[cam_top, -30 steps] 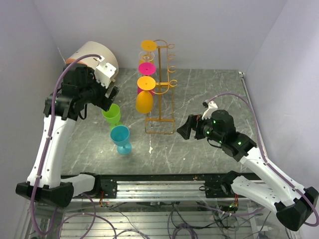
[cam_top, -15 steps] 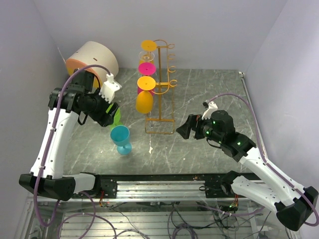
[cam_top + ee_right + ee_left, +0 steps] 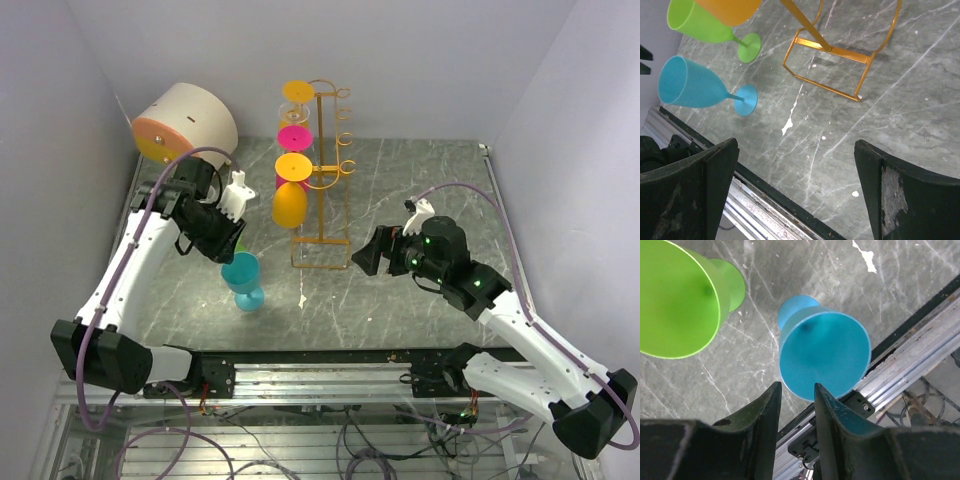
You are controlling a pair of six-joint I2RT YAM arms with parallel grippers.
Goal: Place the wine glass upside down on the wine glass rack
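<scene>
top view, left claw [image 3: 228,252]: moving down over the blue wine glass [image 3: 243,282], left of centre; its gap can't be read from up here.
top view, green wine glass [image 3: 239,243]: only a sliver peeking out past that arm.
top view, wine glass rack [image 3: 320,205]: upright at centre back of the table [image 3: 420,200], with an orange glass [image 3: 289,203] and a pink glass [image 3: 292,137] hung bowl-down on its left side.
top view, right claw [image 3: 366,258]: raised, right of the rack base, not touching it.
left wrist, left claw [image 3: 795,402]: jaws about halfway in with a narrow gap, nothing pinched; the blue rim [image 3: 825,355] sits just past the tips, the green bowl [image 3: 675,305] at upper left.
right wrist, right claw [image 3: 797,185]: spread wide and empty; blue [image 3: 695,90] and green [image 3: 705,25] both stand upright at upper left, and the rack foot [image 3: 809,28] is at top centre.
handling: looks like light, stiff, slick plastic, tippy on its small foot. best gripped across the bowl, leaving stem and foot free for a loop.
</scene>
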